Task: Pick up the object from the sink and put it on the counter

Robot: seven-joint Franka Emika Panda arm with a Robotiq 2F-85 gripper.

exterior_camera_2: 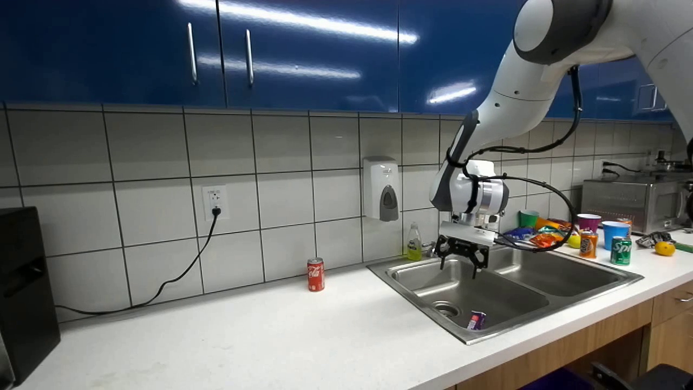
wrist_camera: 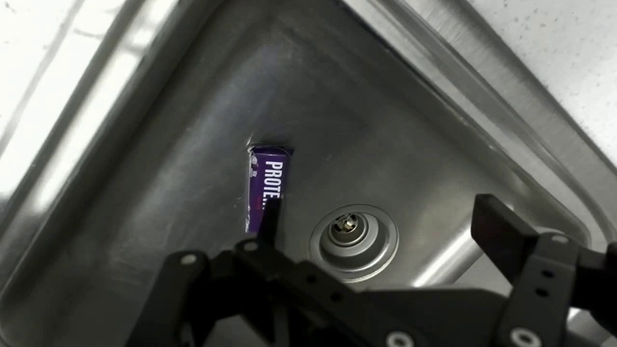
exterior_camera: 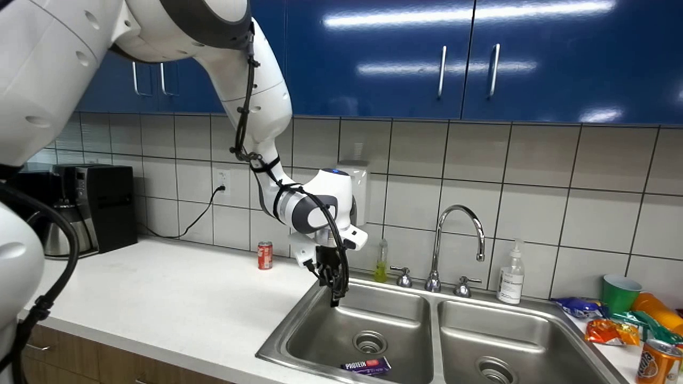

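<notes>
Protein bar (wrist_camera: 266,185), purple-wrapped, lies in sink (wrist_camera: 337,125) just beside drain (wrist_camera: 354,260), below and to one side of gripper (wrist_camera: 377,211), long axis roughly across the closing line of its spread, empty jaws.

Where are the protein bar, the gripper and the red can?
Protein bar (wrist_camera: 266,183), wrist view: its printed wrapper.
Gripper (exterior_camera_2: 458,271), in an exterior view: midway between its fingertips.
Red can (exterior_camera_2: 315,275), in an exterior view: its side.

White arm (exterior_camera: 269,101), black cables (exterior_camera: 41,305), black fingers (wrist_camera: 503,236)
</notes>
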